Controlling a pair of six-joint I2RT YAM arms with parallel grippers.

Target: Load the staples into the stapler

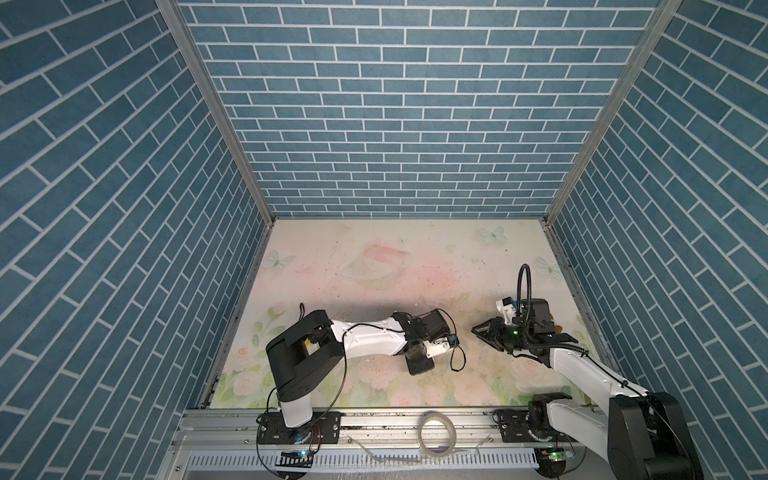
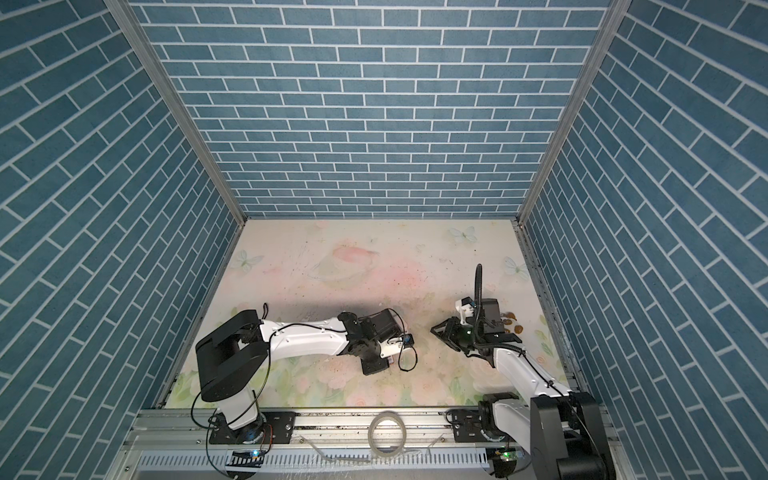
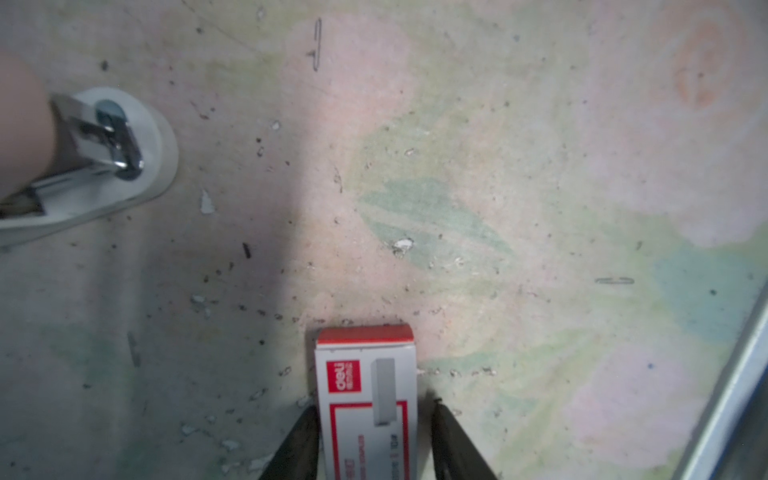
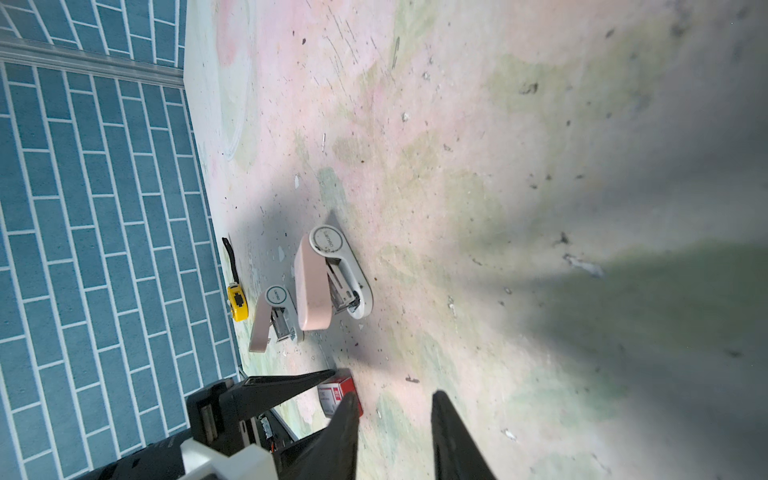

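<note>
Two staplers: the larger stapler (image 4: pixel 328 278), pink over white, lies on the floral table (image 4: pixel 457 166) with its metal channel exposed. The smaller stapler (image 4: pixel 276 311), in the same colours, sits just beside it.
Staple box (image 3: pixel 365 399): red and white, flat on the table near the larger stapler.
Left gripper (image 3: pixel 374 405): low at the table near the larger stapler, jaws set narrowly around the box; one finger touches its side, the other stands just off it.
Right gripper (image 4: pixel 395 395): above the table, farther from the larger stapler than the box is; jaws a narrow gap apart, nothing between them.
Staples: only loose staples (image 3: pixel 318 41) show on the table; whether the box holds a strip cannot be told.
Tape measure (image 4: pixel 237 301): yellow, beyond the smaller stapler, away from the larger stapler.
</note>
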